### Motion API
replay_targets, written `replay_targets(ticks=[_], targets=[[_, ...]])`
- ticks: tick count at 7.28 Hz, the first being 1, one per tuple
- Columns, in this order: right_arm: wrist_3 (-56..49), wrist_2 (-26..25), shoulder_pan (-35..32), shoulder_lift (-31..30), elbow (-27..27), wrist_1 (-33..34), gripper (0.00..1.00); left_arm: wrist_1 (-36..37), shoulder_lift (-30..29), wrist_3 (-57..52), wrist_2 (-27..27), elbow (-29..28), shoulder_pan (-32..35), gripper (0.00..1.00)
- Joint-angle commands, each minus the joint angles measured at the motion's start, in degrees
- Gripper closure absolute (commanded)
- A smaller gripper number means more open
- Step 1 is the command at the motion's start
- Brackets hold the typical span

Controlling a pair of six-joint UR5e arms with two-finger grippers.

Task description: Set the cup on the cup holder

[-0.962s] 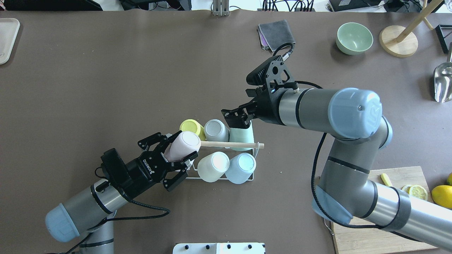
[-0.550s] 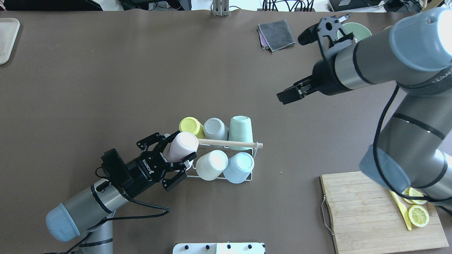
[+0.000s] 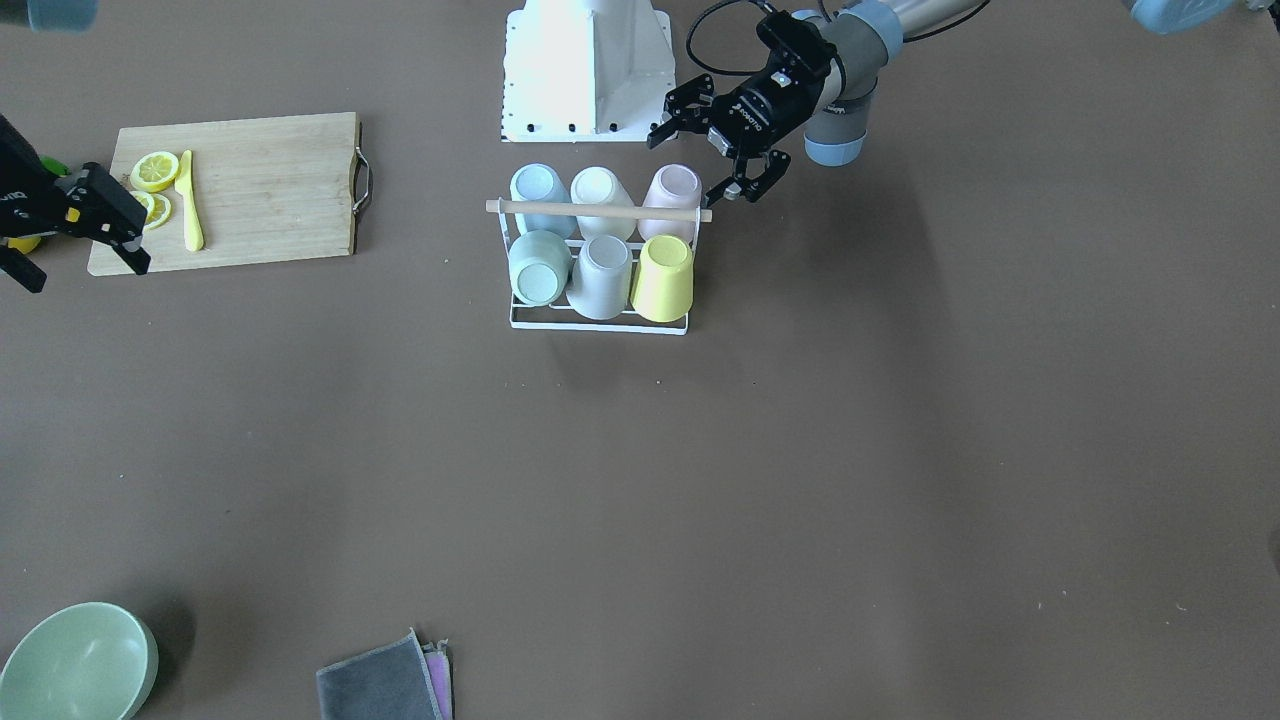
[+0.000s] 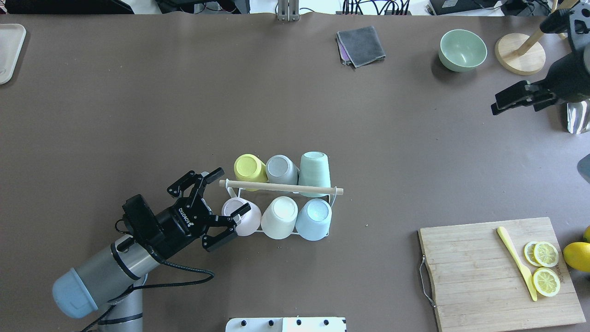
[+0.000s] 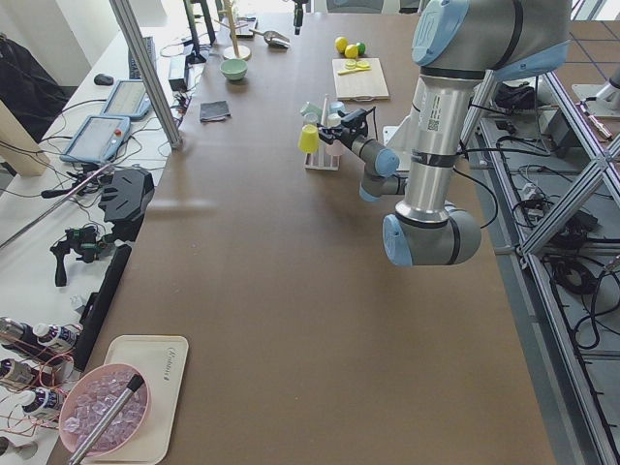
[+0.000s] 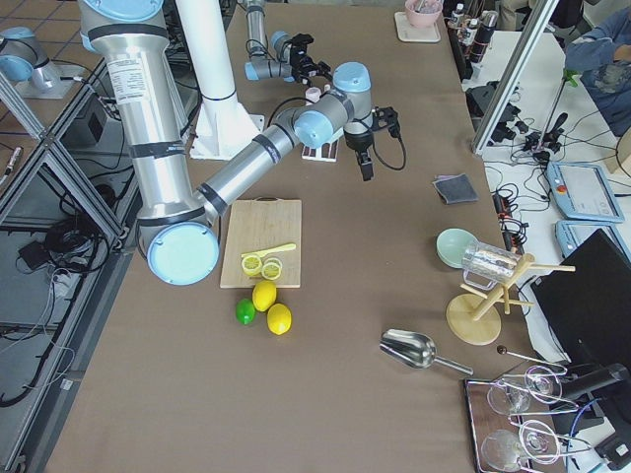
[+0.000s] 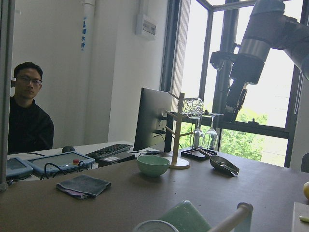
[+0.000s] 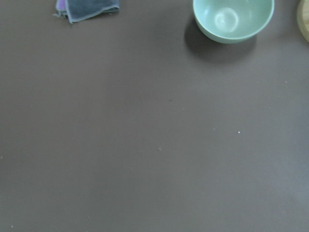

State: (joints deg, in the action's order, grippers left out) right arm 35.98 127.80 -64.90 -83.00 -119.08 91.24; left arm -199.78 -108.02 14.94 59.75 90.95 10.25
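The cup holder [image 4: 335, 199], a white wire rack with a wooden rod [image 4: 281, 186] across its top, stands mid-table and carries several upturned cups. The pink cup [image 4: 243, 221] sits on its near-left prong, also in the front-facing view [image 3: 672, 188]. My left gripper [image 4: 233, 191] is open, its fingers spread at the pink cup's sides without gripping it; it also shows in the front-facing view [image 3: 697, 168]. My right gripper [image 4: 495, 105] is open and empty, high at the far right, and also shows in the front-facing view [image 3: 88, 272].
A cutting board [image 4: 470, 272] with lemon slices and a yellow knife lies near right, with a lemon [image 4: 576, 256] beside it. A green bowl [image 4: 462, 50], grey cloth [image 4: 362, 45], wooden stand [image 4: 520, 53] and metal scoop [image 4: 578, 110] are at the back right. A white tray [image 4: 9, 50] sits at the far left.
The pink cup went from tilted in my left gripper down onto the rack's near-left prong, and the gripper has drawn back a little. My right arm swung away to the far right.
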Motion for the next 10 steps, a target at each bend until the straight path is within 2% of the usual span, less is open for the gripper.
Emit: replay_targets(ticks=[1,2,4,5,6,7,8,9,10], targets=[[0.0,3.3,-3.6,-1.3,3.1,1.3,0.0,2.5,3.1,0.4,0.0,6.7,2.1,0.02],[-0.1,5.1,-5.5,-2.4,4.8,1.2,0.0,8.0,4.5,0.9,0.6,9.3,6.9,0.02],[-0.4,5.2,-9.9,-6.4,5.4,1.3,0.0,20.8,5.6,8.9,6.6,9.6,18.2,0.02],[-4.0,5.5,-11.4,-9.3,6.2,1.2,0.0,28.4,6.9,11.3,9.2,9.5,25.0,0.02],[-11.6,5.7,-14.6,-10.1,8.9,1.3,0.0,34.8,7.9,14.2,15.3,9.5,31.2,0.02],[-18.4,6.6,-17.9,-11.5,12.6,1.1,0.0,41.0,8.3,13.8,26.4,9.2,38.7,0.02],[-27.1,8.1,-21.4,-11.7,18.0,1.1,0.0,45.8,10.3,13.8,31.7,9.0,42.3,0.02],[-35.4,8.3,-23.8,-11.6,24.1,1.0,0.0,51.5,13.3,13.8,31.7,8.7,43.0,0.02],[-36.9,8.3,-25.8,-11.3,27.8,1.2,0.0,61.1,13.4,13.9,32.2,8.5,44.7,0.02]])
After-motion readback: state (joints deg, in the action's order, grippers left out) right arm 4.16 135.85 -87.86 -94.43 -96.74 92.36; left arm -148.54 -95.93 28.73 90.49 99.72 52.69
